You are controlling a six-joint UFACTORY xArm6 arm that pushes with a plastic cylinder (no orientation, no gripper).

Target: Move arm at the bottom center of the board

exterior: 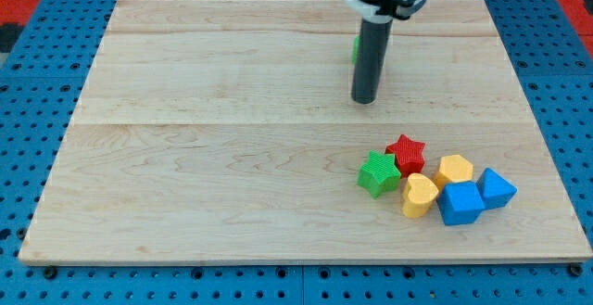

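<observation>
My tip [364,100], the blunt lower end of a straight dark rod, rests on the pale wooden tabletop [204,157] right of center in its far half. This tool is a plain rod with nothing to spread or pinch. A green block [355,47] peeks out behind it. Near right, well apart from my tip, 6 blocks cluster: green star [378,173], red star [407,154], yellow hexagon [455,169], yellow heart [420,195], blue cube [460,203], blue block [496,189].
</observation>
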